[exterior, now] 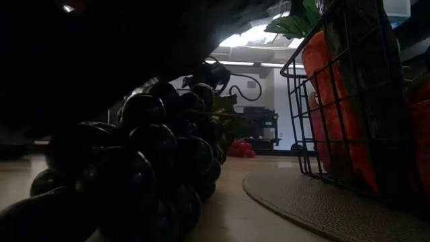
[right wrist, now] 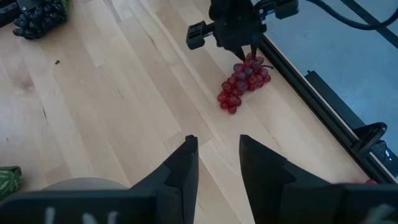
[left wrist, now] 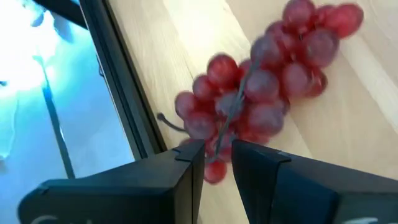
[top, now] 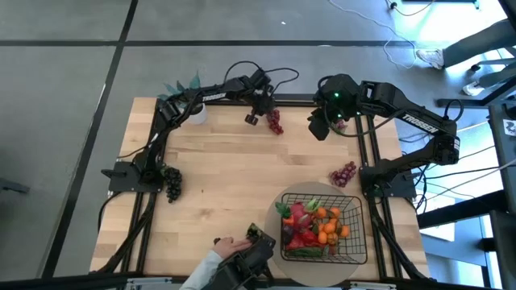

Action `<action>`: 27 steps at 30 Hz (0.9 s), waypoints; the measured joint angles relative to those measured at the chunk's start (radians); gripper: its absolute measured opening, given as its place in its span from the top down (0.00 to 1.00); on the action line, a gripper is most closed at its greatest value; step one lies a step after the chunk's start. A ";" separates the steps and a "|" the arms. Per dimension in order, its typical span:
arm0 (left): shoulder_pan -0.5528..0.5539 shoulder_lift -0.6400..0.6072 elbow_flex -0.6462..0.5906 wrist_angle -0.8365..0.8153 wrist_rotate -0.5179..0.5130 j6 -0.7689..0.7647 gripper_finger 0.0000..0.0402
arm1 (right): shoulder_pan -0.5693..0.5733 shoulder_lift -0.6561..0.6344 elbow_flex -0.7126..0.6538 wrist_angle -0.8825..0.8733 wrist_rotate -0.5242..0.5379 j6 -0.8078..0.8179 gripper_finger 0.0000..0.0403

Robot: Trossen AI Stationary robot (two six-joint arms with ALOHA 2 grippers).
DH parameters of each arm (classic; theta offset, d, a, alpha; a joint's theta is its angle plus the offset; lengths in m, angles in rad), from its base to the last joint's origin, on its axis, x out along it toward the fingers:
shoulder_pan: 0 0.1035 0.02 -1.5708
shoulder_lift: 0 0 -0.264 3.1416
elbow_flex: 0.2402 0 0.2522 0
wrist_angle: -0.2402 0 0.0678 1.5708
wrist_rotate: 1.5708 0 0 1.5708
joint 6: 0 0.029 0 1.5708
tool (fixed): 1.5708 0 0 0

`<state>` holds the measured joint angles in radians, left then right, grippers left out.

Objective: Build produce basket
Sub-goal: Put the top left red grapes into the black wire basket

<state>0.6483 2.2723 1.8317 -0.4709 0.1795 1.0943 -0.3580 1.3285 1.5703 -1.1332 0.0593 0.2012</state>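
Observation:
A red grape bunch (left wrist: 267,81) lies on the wooden table close to its far edge (top: 275,122). My left gripper (left wrist: 217,158) is part open just above it, reaching down from above (right wrist: 247,53). My right gripper (right wrist: 216,155) hangs open high over the table's far right (top: 318,125) and holds nothing. The black wire basket (top: 355,211) stands on a round beige mat (top: 294,259) at the near right, with produce (top: 314,225) inside. A purple grape bunch (top: 343,173) lies beyond the basket. A dark grape bunch (top: 172,182) lies at the left. My left gripper holds its two fingertips apart over the end of the red grape bunch nearest the table's far edge (left wrist: 214,169). The fingers slant down from above. The rest of the bunch lies on the table, stretched away from the fingers.
A person's hand (top: 230,242) reaches in at the near edge beside a dark clump (top: 260,236). Dark grapes (exterior: 134,175) fill the front of the low view. A spiky potted plant (top: 181,85) stands at the far left corner. Bare wood lies in the table's middle.

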 joint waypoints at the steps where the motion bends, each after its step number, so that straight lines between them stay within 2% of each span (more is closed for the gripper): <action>1: 0.001 0.000 0.000 -0.010 -0.001 0.000 0.83 | 0.000 0.000 0.000 0.000 0.000 0.000 0.74; 9: 0.001 0.000 0.000 -0.032 0.000 0.013 0.83 | 0.000 0.000 0.000 0.000 0.000 0.002 0.74; 14: 0.002 0.000 0.000 -0.018 0.056 0.014 0.83 | 0.000 0.000 0.000 0.000 0.000 0.000 0.74; 27: 0.002 0.000 -0.023 0.034 0.059 0.009 0.83 | 0.000 0.000 0.000 0.000 0.000 -0.005 0.74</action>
<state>0.6506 2.2721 1.8082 -0.4374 0.2382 1.1030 -0.3584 1.3285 1.5703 -1.1336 0.0593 0.1967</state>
